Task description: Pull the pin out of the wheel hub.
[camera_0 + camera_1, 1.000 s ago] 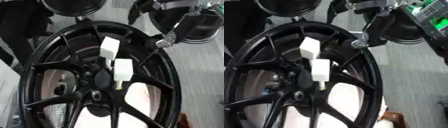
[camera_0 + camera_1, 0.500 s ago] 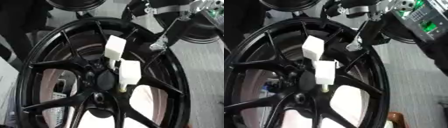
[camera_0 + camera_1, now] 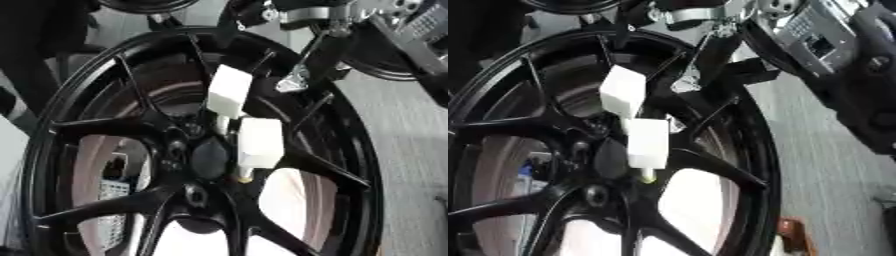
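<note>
Pin (image 3: 260,142): white block head, yellowish tip | seemingly seated in wheel hub (image 3: 208,159)

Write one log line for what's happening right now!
right hand: near rim, grasping nothing | white pins: both in wheel hub | left hand: unseen

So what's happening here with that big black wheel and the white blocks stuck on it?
A humanoid robot is working on a black wheel standing in front of it. Two white block-shaped pins sit near the hub: an upper pin and a lower pin. The robot's right hand reaches down from the upper right toward the upper one, but it is not yet holding either. Both pins are still in the wheel. The left hand is not in view.
</note>
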You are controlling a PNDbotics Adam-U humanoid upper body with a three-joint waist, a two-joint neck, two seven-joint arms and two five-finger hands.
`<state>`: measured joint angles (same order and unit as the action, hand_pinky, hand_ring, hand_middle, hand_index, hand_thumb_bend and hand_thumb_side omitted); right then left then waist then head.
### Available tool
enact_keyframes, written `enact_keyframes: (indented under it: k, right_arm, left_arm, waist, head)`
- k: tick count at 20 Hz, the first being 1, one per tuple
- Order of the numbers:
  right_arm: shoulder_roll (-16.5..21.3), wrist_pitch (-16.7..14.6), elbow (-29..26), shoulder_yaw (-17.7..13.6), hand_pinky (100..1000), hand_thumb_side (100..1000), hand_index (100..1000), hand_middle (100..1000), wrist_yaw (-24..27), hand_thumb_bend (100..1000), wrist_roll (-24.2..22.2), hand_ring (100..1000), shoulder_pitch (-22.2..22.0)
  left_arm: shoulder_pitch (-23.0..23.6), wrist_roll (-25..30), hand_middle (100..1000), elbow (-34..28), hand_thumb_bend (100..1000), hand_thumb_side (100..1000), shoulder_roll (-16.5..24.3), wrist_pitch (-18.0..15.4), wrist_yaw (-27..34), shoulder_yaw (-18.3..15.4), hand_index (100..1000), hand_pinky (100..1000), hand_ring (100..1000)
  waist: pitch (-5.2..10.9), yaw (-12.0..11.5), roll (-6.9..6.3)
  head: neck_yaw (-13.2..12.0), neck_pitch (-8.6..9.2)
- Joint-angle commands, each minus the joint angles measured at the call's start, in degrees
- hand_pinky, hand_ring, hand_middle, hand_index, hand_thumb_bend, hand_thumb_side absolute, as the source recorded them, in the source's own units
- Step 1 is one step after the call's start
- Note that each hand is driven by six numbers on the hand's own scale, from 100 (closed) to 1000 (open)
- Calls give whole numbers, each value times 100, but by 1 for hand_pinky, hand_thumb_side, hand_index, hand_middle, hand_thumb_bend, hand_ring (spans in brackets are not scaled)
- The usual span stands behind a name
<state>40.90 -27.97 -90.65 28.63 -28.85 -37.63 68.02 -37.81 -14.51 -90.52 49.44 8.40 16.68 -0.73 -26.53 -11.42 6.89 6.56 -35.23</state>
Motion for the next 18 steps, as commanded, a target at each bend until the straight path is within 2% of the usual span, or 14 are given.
enact_keyframes:
  k: [1,4,12,18]
  right_arm:
    - [57,-126,-78,-2,927,292,858,838,82,453,-110,901,145]
    - [99,-241,-197,56,927,291,859,840,166,503,-335,903,164]
    - [161,-370,-386,160,927,275,859,841,349,515,-695,904,195]
    - [125,-371,-417,204,924,263,851,830,470,492,-761,898,214]
  left_arm:
    - [-55,-22,753,-79,375,766,250,1,25,-104,863,808,823]
    - [-44,-26,752,-65,361,766,257,-1,37,-115,863,808,823]
    - [-35,-32,746,-32,366,770,269,4,62,-125,862,808,820]
    - [-32,-27,744,-24,360,774,252,10,70,-120,862,809,820]
  waist:
    - [139,-17,-31]
    - [153,-28,1]
    - [177,-54,78]
    - [164,-70,103]
  head:
    - [13,-31]
    - [1,-42]
    - [-34,-38]
    - [-19,-22]
